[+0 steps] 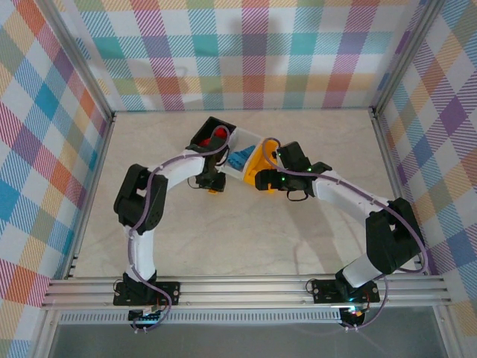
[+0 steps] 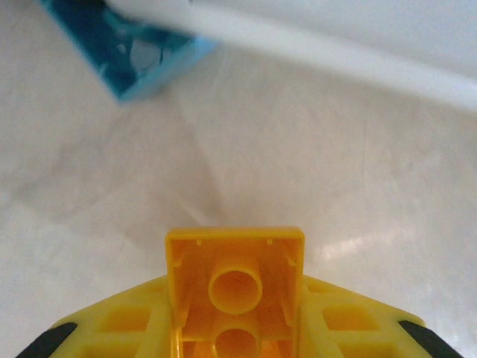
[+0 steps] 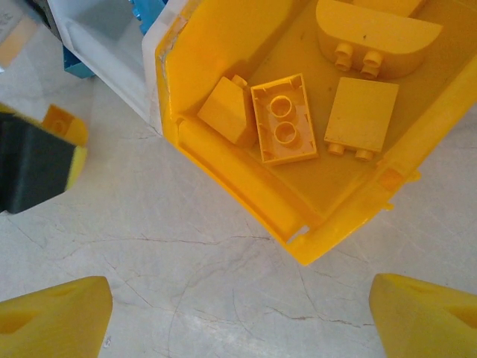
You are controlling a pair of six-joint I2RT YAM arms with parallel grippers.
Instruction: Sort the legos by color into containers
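Yellow lego (image 2: pixel 235 276) gripped in left tool (image 2: pixel 235 332), blue lego (image 2: pixel 127 52) beyond

Three bins (image 1: pixel 257 158) clustered mid-table, bare tabletop (image 1: pixel 246 239) nearer

Bright, even light, soft shadows, mild sheen on the table (image 2: pixel 335 186); far blue piece (image 2: pixel 141 56) blurred, possibly a lego.

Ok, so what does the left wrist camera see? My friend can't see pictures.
The left pincer is shut on a yellow lego, whose hollow underside faces the camera, over the pale table. A blue lego lies at the top left, next to a blurry white edge, probably the white bin.
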